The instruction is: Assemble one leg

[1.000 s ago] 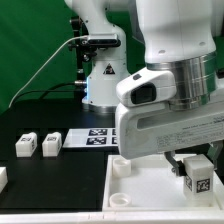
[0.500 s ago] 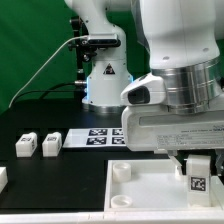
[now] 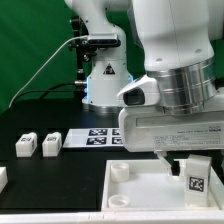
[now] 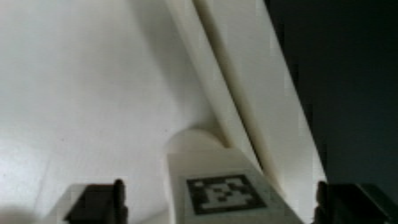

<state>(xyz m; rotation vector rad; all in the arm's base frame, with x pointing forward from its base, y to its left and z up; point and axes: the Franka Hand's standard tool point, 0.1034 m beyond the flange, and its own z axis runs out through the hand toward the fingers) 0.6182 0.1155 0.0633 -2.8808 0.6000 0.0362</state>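
Observation:
A leg (image 3: 194, 176), a small white block with a tag on its face, stands upright on the large white slab (image 3: 145, 192) near its right edge in the exterior view. My gripper (image 3: 186, 158) hangs just over it. In the wrist view the leg (image 4: 217, 180) sits between my two dark fingertips (image 4: 98, 202), with a clear gap on each side, so the gripper (image 4: 224, 208) is open around it. The slab's edge (image 4: 240, 110) runs close beside the leg. Two more legs (image 3: 24, 145) (image 3: 50, 144) lie on the black table at the exterior view's left.
The marker board (image 3: 92, 138) lies on the table behind the slab. The slab has round sockets (image 3: 119, 171) along its left side. Another white part (image 3: 2, 178) shows at the far left edge. The robot base (image 3: 100, 75) stands behind.
My gripper body has shifted slightly to the exterior view's right and come down a little. The leg under it has stayed at about the same spot on the slab.

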